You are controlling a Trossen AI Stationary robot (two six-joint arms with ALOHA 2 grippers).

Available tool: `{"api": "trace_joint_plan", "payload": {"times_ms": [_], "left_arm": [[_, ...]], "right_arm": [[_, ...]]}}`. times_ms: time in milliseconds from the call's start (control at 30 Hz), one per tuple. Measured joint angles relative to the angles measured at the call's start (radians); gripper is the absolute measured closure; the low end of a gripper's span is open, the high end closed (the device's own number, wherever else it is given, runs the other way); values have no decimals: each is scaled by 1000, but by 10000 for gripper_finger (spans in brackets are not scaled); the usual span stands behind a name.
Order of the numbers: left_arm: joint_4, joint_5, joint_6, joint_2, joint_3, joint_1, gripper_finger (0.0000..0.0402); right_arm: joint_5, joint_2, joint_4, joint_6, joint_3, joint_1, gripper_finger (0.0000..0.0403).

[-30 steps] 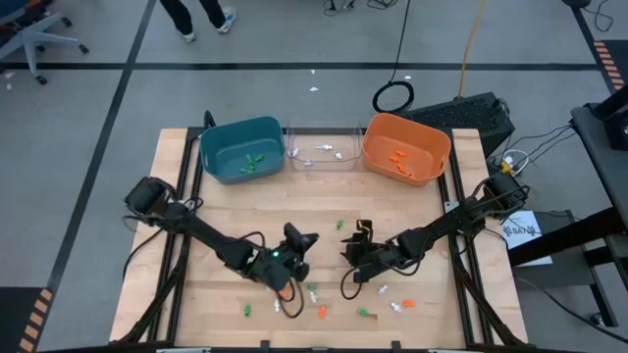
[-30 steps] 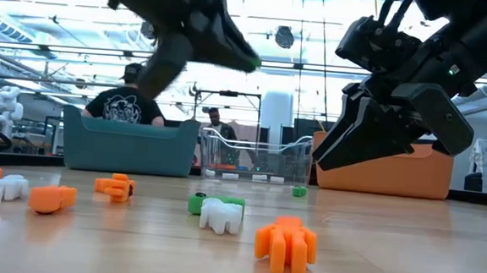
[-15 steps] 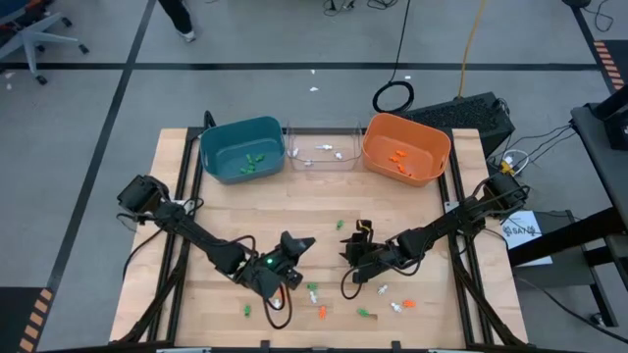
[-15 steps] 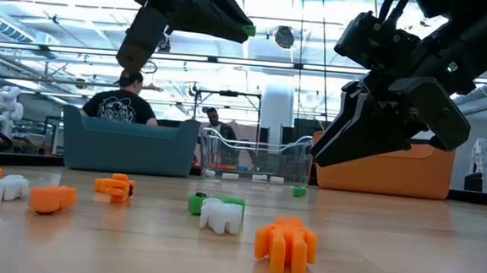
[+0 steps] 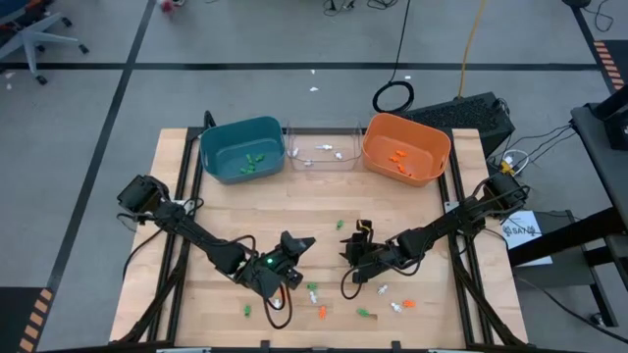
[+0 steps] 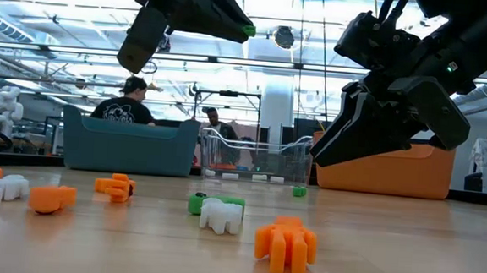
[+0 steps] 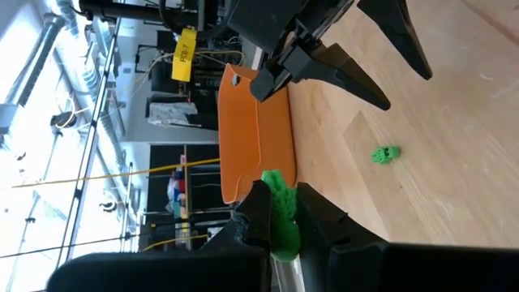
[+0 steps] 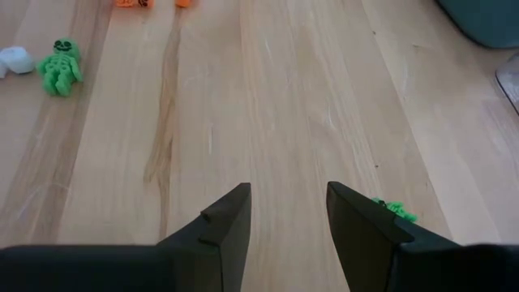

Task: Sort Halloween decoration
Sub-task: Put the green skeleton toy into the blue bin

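Grey floor surrounds a wooden tabletop (image 5: pixel 235 216) seen from above. Along its far edge stand a teal bin (image 5: pixel 241 149) with green trinkets, a clear bin (image 5: pixel 322 147) with white ones, and an orange bin (image 5: pixel 406 147) with orange ones, so sorting is well under way. More trinkets (image 5: pixel 316 299) in all three colours lie scattered near the near edge and the middle, so plenty is left. The left gripper (image 5: pixel 291 257) and right gripper (image 5: pixel 355 257) are both over the near half.

From table height, an orange trinket (image 6: pixel 286 243), a white one (image 6: pixel 220 214) and others lie loose on the wood. The left gripper (image 6: pixel 243 28) is raised with a bit of green at its tip; the right gripper (image 6: pixel 331 150) hangs nearer the table.

Left wrist view: the fingers (image 7: pixel 258 212) pinch a green trinket (image 7: pixel 280 212), narrow around it. It looks bound for the teal bin.

Right wrist view: the fingers (image 8: pixel 227 219) stand wide apart and empty over bare wood, a green trinket (image 8: pixel 395 209) just beside one.
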Motion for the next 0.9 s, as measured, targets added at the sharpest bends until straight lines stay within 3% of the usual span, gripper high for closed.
{"api": "trace_joint_plan", "payload": {"times_ms": [567,700,900], "left_arm": [[-15,-24,-119,-9,1,3,380],[-79,-26,-135,-98,1,14,380],[-304,16,-297,-287,2,44,380]], "right_arm": [[0,0,0,0,0,0,257],[0,0,0,8,0,0,257],[-1,0,-1,8,0,0,257]]}}
